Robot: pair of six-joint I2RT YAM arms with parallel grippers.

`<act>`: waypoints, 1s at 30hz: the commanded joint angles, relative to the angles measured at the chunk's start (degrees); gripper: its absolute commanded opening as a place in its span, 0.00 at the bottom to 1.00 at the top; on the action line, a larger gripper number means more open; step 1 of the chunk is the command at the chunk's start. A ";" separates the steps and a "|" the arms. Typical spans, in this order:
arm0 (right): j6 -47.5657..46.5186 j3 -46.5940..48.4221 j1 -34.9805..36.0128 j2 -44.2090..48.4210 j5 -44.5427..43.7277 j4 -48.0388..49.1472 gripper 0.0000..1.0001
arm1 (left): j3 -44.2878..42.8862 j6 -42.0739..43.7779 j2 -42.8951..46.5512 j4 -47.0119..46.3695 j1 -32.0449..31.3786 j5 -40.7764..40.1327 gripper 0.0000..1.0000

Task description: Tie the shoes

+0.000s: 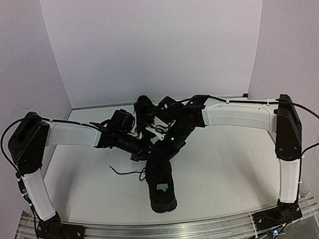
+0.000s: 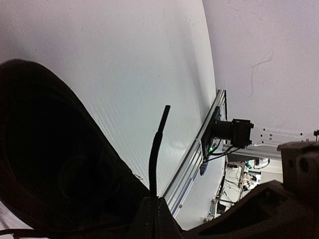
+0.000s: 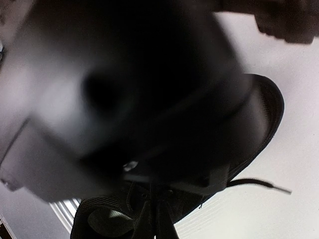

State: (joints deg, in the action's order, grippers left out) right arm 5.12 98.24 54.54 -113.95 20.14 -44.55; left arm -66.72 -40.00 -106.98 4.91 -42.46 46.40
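One black shoe [image 1: 161, 182] lies mid-table, its heel with the pale insole label toward the near edge. Both grippers meet over its laced front. In the left wrist view the left gripper [image 2: 154, 200] is shut on a black lace [image 2: 155, 149] that stands straight up from the fingertips, with the shoe [image 2: 50, 159] dark at the left. The right gripper [image 3: 155, 215] is shut just above the shoe [image 3: 264, 114]; a thin strand seems to rise from its tips. A blurred dark body fills most of that view. A loose lace end [image 3: 261, 184] trails to the right. I cannot make out a second shoe.
A slack loop of lace [image 1: 128, 172] lies on the white table left of the shoe. An aluminium rail [image 1: 176, 229] runs along the near edge. White walls close the back and sides. The right arm's base [image 2: 234, 132] shows beyond the rail.
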 commanded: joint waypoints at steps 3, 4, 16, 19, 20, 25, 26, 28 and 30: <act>1.59 -0.72 -0.22 3.28 -1.91 1.89 0.00 | 3.32 4.05 6.70 1.94 -1.15 5.88 0.00; 1.82 -0.94 -0.24 3.37 -1.95 1.99 0.00 | 4.00 4.21 7.43 1.92 -1.14 6.41 0.00; 3.77 -1.11 -0.44 3.20 -2.02 2.50 0.00 | 9.93 2.02 10.54 -4.33 -2.72 12.54 0.00; 4.17 -0.88 -0.56 3.05 -1.95 2.45 0.00 | 9.54 2.01 9.49 -4.64 -4.43 14.16 0.00; 4.23 -0.86 -0.56 3.04 -1.90 2.46 0.00 | 9.68 1.94 9.27 -5.03 -4.82 14.65 0.00; 4.48 -0.96 -0.57 3.18 -2.04 2.45 0.00 | 11.38 1.49 9.60 -7.49 -5.44 16.08 0.00; 4.46 -1.02 -0.58 3.26 -2.04 2.45 0.00 | 11.77 1.44 10.03 -7.78 -5.46 16.08 0.00; 4.46 -1.11 -0.55 3.26 -1.96 2.49 0.00 | 12.19 1.64 10.76 -7.67 -5.49 15.53 0.00; 4.46 -1.16 -0.51 3.21 -1.81 2.45 0.00 | 12.14 2.37 10.45 -6.44 -5.45 14.13 0.00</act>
State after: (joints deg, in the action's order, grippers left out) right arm 9.10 96.73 54.30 -113.03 19.18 -43.35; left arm -54.93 -38.00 -98.10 -0.16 -48.05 60.41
